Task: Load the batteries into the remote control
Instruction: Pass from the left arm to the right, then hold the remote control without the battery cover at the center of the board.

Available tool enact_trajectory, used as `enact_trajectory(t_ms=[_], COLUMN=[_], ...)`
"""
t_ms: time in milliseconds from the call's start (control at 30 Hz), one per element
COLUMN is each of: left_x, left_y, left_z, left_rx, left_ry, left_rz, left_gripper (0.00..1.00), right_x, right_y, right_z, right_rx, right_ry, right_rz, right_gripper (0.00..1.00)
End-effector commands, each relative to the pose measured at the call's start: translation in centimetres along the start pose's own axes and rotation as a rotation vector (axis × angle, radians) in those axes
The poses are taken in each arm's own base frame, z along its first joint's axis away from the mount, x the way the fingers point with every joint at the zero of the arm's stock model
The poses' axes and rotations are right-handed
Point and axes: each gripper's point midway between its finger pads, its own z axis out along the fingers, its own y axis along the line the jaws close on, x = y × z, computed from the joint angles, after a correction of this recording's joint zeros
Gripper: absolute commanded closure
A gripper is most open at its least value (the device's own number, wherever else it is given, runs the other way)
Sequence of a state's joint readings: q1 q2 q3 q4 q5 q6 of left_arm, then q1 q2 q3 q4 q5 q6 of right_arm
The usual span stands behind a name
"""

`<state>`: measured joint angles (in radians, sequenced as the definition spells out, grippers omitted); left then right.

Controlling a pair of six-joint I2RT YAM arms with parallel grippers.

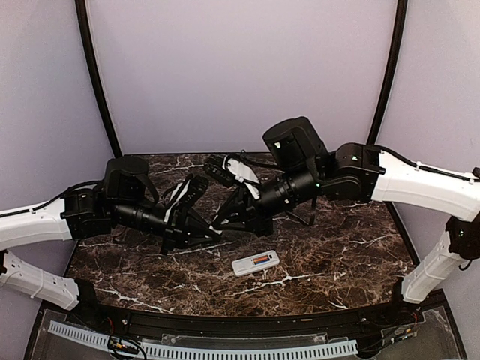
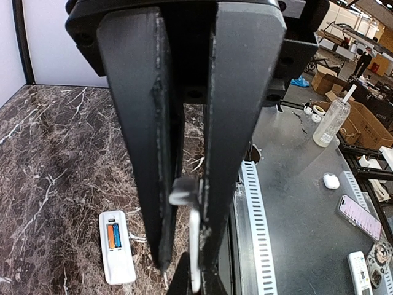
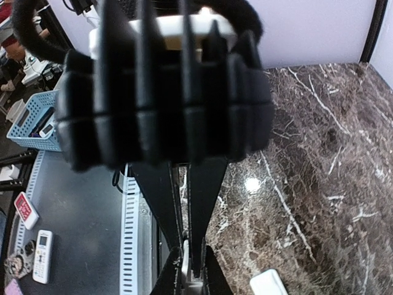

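Observation:
The white remote control (image 1: 255, 263) lies back-up on the marble table, near the front middle. Its open compartment holds both batteries (image 1: 260, 259), the orange one (image 2: 110, 236) beside the blue one (image 2: 116, 235). Above and behind it my two grippers meet tip to tip. My left gripper (image 2: 190, 258) is shut on a thin white battery cover (image 2: 194, 246), held edge-on. My right gripper (image 3: 190, 258) comes in from the opposite side, its narrow jaws closed on the same cover (image 3: 186, 265). A corner of the remote (image 3: 269, 284) shows below the right gripper.
The marble table (image 1: 337, 255) ends at a black front rim with a white slotted cable duct (image 1: 225, 349) beyond it. Off the table stand a grey bench, a blue basket (image 3: 34, 123) and loose handsets.

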<state>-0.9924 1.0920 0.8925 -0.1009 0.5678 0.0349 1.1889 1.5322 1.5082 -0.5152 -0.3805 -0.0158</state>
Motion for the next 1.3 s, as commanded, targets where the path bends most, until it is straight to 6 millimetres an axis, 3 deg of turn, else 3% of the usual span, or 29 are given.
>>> enact_trajectory(t_ms=[0,200,233,300,367,467,567,733,1000,1267], left_x=[-1.2,-1.2,-1.0,-0.8,-0.5,1.0,3.7,7.6,13.0,16.4], left_y=[-0.3,0.1,0.3,1.5,3.0,5.4,7.0,9.0,9.7,10.1], left_z=[-0.6,-0.9,-0.9,-1.1,-1.8,-2.5,-2.3,-0.9,3.4,6.8], left_rx=[-0.007,-0.037,-0.051,-0.125,-0.224,-0.371,-0.442,-0.497,-0.383,-0.278], left_ry=[-0.022,-0.026,-0.023,-0.019,-0.016,0.028,0.139,0.319,0.465,0.534], left_rz=[0.028,0.034,0.032,0.031,0.04,0.063,0.058,0.077,0.058,0.082], left_gripper=[1.0,0.98,0.91,0.39,0.23,0.19,0.18,0.19,0.16,0.13], right_x=[-0.5,-0.1,0.0,0.5,1.3,3.1,6.7,10.4,15.3,19.0], right_y=[0.4,0.1,-0.1,-1.4,-3.4,-6.6,-9.5,-12.4,-14.7,-14.3], right_z=[-0.4,-0.7,-0.9,-1.1,-1.9,-3.3,-4.2,-4.4,-0.7,1.6], right_rx=[-0.023,-0.016,-0.008,0.04,0.126,0.24,0.308,0.332,0.252,0.176], right_ry=[-0.005,-0.005,-0.006,-0.006,-0.013,-0.062,-0.127,-0.255,-0.256,-0.246], right_rz=[0.007,0.053,0.073,0.137,0.234,0.422,0.635,0.831,0.974,1.052], right_gripper=[0.96,1.0,1.0,1.0,1.0,1.0,1.0,1.0,1.0,1.0])
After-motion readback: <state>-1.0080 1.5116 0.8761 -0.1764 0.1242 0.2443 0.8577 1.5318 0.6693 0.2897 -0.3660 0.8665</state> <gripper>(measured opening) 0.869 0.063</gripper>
